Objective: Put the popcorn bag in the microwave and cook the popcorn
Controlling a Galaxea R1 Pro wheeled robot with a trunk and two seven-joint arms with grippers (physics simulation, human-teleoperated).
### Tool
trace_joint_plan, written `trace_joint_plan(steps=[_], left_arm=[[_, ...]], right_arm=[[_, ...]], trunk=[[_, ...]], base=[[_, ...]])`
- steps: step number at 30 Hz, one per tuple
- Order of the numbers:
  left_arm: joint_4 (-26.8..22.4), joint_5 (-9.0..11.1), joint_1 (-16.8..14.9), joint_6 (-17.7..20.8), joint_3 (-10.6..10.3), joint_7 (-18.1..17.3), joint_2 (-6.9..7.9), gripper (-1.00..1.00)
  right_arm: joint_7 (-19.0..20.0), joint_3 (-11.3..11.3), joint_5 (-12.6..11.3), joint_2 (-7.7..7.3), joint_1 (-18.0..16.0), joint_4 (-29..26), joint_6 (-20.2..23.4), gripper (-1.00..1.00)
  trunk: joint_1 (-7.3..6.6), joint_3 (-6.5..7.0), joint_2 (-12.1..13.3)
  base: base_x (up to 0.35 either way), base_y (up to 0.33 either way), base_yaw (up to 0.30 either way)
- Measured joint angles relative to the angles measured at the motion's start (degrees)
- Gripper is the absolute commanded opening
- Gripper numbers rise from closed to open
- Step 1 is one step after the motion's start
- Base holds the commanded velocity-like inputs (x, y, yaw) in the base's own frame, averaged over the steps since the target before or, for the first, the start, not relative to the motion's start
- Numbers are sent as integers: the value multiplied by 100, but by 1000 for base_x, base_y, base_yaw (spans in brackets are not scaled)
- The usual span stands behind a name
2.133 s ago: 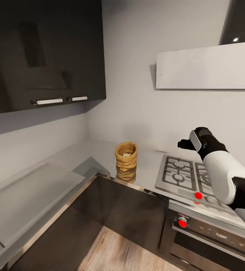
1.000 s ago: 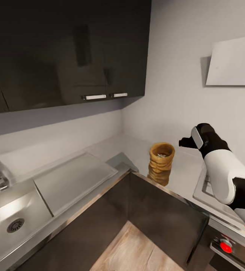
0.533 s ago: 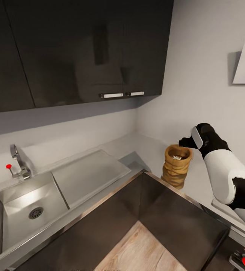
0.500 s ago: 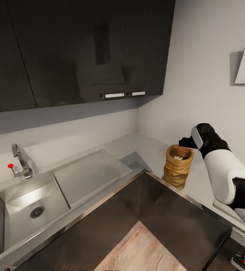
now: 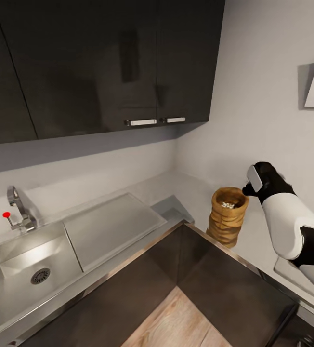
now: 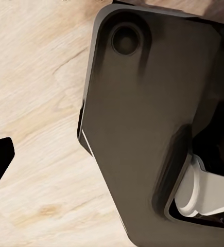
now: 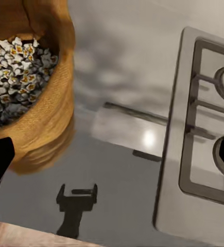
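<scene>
Head view: popcorn bag (image 5: 228, 215) stands just beside the right gripper (image 5: 248, 189) (jaws spread wide, holding nothing).

Our right arm (image 5: 292, 226) wears a smooth, rounded white shell over the forearm, with a glossy black section at the elbow end. Its wrist (image 5: 272, 180) is black, bearing a small pale grey rectangular plate (image 5: 253, 179) on one side. In our left wrist view, a broad dark matte body panel (image 6: 142, 123) shows a round recess (image 6: 126, 38), perhaps a screw seat, beside a white rounded part (image 6: 207, 193).
</scene>
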Motion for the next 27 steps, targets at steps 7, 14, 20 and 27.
trace_joint_plan(steps=[7,14,20,27], left_arm=[[1,2,-1,0,0,0,0,100],[0,1,0,0,0,0,0,100],[1,3,0,0,0,0,0,100],[0,0,1,0,0,0,0,100]], right_arm=[[-405,-316,-21,200,0,52,-16,100],[-421,-359,-27,296,0,55,-14,100],[-417,-372,-31,299,0,36,-18,100],[-417,-566,-23,299,1,32,-17,100]], trunk=[[0,0,0],[-2,0,-1],[0,0,0],[0,0,0]], base=[[4,-3,0],[148,0,0],[45,0,0],[122,0,0]])
